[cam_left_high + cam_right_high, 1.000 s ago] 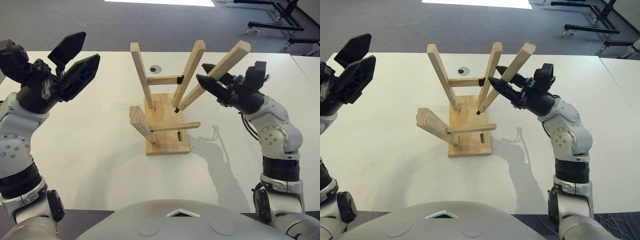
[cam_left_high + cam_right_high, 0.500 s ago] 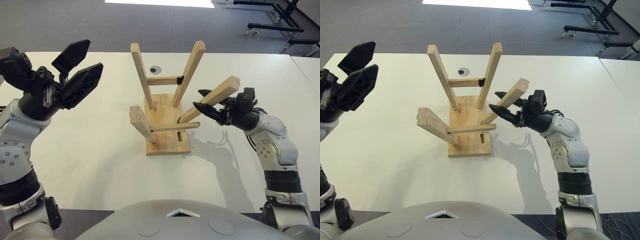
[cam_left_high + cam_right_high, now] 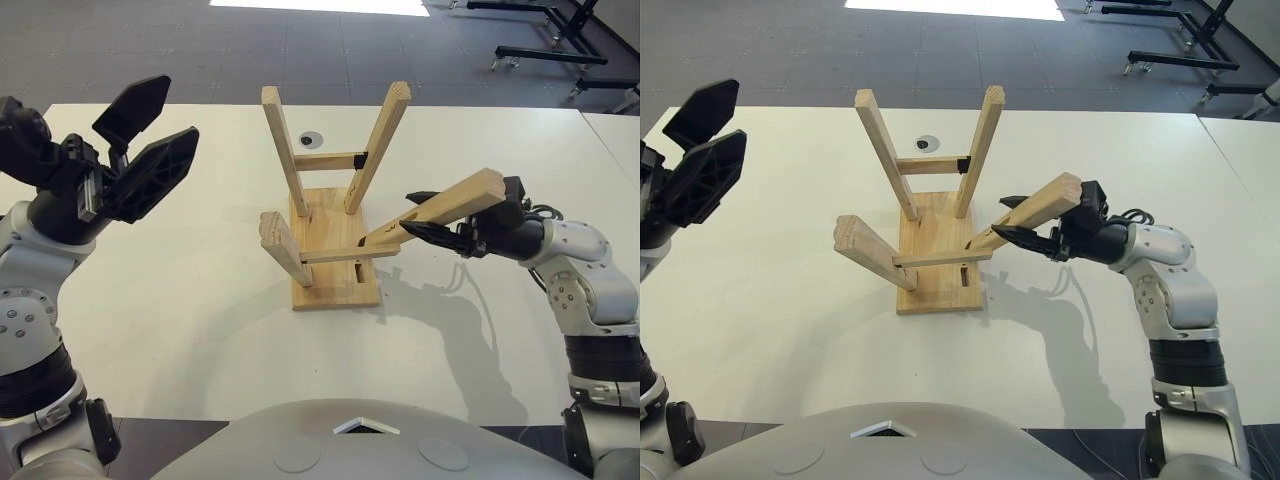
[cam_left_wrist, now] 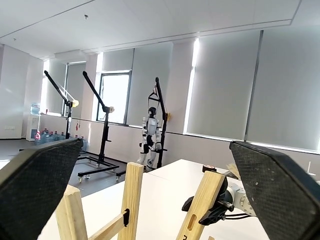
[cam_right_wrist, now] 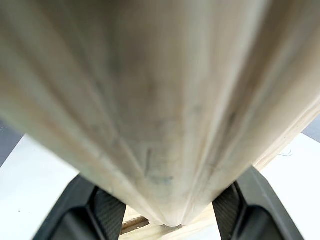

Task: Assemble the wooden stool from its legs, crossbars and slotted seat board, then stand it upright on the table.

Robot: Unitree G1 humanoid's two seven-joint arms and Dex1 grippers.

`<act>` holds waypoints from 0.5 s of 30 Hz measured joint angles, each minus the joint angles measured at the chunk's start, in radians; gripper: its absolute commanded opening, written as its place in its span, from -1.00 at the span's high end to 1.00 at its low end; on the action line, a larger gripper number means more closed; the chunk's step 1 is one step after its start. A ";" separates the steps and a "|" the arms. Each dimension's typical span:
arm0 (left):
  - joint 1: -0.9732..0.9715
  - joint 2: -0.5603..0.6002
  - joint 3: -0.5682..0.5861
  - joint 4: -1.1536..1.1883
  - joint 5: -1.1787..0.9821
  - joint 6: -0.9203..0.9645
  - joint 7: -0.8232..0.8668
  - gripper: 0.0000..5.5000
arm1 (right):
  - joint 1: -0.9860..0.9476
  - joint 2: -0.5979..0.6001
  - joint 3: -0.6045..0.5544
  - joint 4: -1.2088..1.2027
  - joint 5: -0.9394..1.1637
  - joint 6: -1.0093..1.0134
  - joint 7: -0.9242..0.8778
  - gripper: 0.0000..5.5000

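The slotted seat board (image 3: 335,268) lies flat on the white table (image 3: 200,300). Two legs (image 3: 283,150) stand up from its far end, joined by a crossbar (image 3: 325,160). A third leg (image 3: 283,247) leans at the near left with a crossbar (image 3: 350,254) sticking out to the right. My right gripper (image 3: 432,214) is shut on the fourth leg (image 3: 445,205), which slants low with its lower end meeting that crossbar's right tip above the board. My left gripper (image 3: 140,140) hangs open in the air, far left of the stool, holding nothing.
A small round grommet (image 3: 312,138) sits in the table behind the stool. Bare table surface lies to the left and in front of the board. Black stand frames (image 3: 545,50) rest on the floor beyond the far right corner.
My right gripper has swung the fourth leg down from a steep angle near the far legs to a low slant, and its lower end now meets the near crossbar. The left gripper has barely shifted.
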State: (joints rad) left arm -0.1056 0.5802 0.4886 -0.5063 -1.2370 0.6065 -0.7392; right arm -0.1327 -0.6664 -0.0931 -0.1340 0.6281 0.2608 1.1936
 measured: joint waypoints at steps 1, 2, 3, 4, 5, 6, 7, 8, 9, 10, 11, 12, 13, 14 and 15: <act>0.001 0.000 0.000 0.000 0.000 -0.003 0.000 -0.96 | -0.015 -0.007 0.003 0.000 0.000 0.001 0.003 0.25; 0.001 0.000 0.000 0.001 0.000 -0.005 -0.001 -0.96 | -0.025 -0.011 0.004 -0.001 -0.001 0.001 0.010 0.25; 0.003 0.000 0.000 0.000 0.001 -0.008 -0.001 -0.96 | -0.037 -0.017 0.006 0.001 -0.001 0.001 0.018 0.25; 0.008 0.000 0.000 0.000 0.002 -0.012 0.000 -0.96 | -0.057 -0.022 0.009 0.008 -0.001 0.001 0.035 0.25; 0.014 0.000 0.000 0.000 0.002 -0.017 0.000 -0.96 | -0.082 -0.028 0.011 0.017 -0.001 0.001 0.050 0.25; 0.015 0.000 0.000 0.000 0.002 -0.020 0.000 -0.96 | -0.097 -0.031 0.012 0.025 -0.001 0.001 0.057 0.25; 0.015 0.000 0.000 0.000 0.002 -0.024 0.000 -0.96 | -0.101 -0.032 0.013 0.032 -0.002 0.000 0.064 0.25; 0.016 0.000 0.000 0.000 0.002 -0.025 0.000 -0.96 | -0.100 -0.032 0.015 0.041 -0.002 0.001 0.074 0.25; 0.016 0.000 -0.001 0.000 0.002 -0.025 0.000 -0.96 | -0.096 -0.032 0.016 0.041 -0.002 0.000 0.079 0.25; 0.017 0.001 -0.001 0.000 0.002 -0.026 0.000 -0.96 | -0.090 -0.032 0.016 0.041 -0.003 0.000 0.082 0.25; 0.017 0.001 -0.001 0.000 0.002 -0.026 -0.001 -0.96 | -0.073 -0.033 0.017 0.041 -0.007 -0.001 0.091 0.25; 0.018 0.001 -0.001 0.000 0.002 -0.027 -0.001 -0.96 | -0.059 -0.033 0.018 0.042 -0.014 -0.002 0.096 0.25; 0.022 0.003 0.000 0.000 0.002 -0.028 -0.001 -0.96 | -0.045 -0.033 0.017 0.041 -0.014 -0.013 0.099 0.25; 0.025 0.005 0.000 0.000 0.002 -0.028 -0.002 -0.96 | -0.035 -0.033 0.015 0.040 -0.014 -0.023 0.099 0.25; 0.026 0.008 0.001 0.000 0.002 -0.028 -0.003 -0.96 | -0.029 -0.033 0.013 0.040 -0.014 -0.026 0.098 0.25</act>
State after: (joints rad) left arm -0.0797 0.5880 0.4897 -0.5068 -1.2354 0.5789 -0.7421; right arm -0.1616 -0.6990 -0.0802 -0.0939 0.6144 0.2349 1.2918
